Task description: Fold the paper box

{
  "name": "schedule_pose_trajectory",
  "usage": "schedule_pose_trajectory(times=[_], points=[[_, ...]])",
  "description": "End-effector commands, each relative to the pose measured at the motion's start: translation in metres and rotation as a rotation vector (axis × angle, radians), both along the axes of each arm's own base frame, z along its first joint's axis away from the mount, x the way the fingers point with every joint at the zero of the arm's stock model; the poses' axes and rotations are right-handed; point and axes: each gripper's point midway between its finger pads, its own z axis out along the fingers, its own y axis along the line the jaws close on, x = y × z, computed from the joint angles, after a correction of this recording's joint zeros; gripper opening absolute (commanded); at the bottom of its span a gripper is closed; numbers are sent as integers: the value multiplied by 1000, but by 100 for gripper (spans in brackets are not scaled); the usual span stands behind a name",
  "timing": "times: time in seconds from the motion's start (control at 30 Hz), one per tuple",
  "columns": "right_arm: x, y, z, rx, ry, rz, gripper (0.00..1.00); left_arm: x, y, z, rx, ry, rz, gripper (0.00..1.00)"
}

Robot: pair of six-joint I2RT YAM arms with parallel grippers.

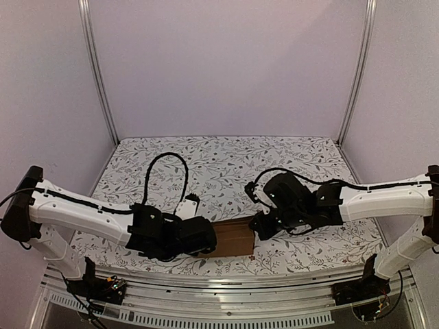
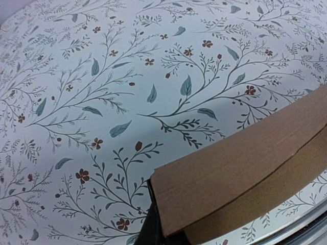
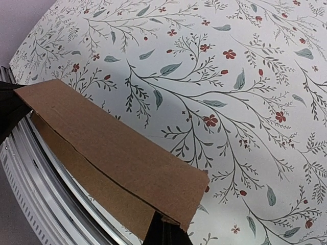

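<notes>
Plain brown paper box (image 2: 240, 173), floral table (image 2: 127, 76)

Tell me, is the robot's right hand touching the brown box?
Touching. The right wrist view shows the near corner of the paper box pinched in the shut right gripper, with no gap between them.

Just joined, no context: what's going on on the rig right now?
One brown cardboard box is held from both ends near the front edge of the table. The left gripper pinches its left end and the right gripper its right end, jaws shut on the cardboard. The box looks mostly flat, with two layers showing along its edge. I cannot tell whether it is lifted or resting.
</notes>
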Motion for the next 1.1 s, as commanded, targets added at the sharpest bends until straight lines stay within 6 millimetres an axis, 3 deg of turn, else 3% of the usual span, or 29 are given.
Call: schedule_pose_trajectory(times=[0.0, 0.3, 0.8, 1.0, 1.07], points=[[-12, 3, -11, -23, 52, 63, 0, -12, -39, -1, -96, 28, -71, 1], [-33, -21, -9, -18, 96, 76, 0, -12, -56, -10, -99, 51, -79, 1], [-61, -44, -21, -61, 136, 112, 0, -10, -59, -16, -110, 70, -54, 0], [-64, -55, -17, -76, 132, 89, 0, -9, -59, -15, -112, 72, -53, 0], [-63, -56, -12, -66, 122, 81, 9, -8, -60, -14, -115, 72, -55, 0]])
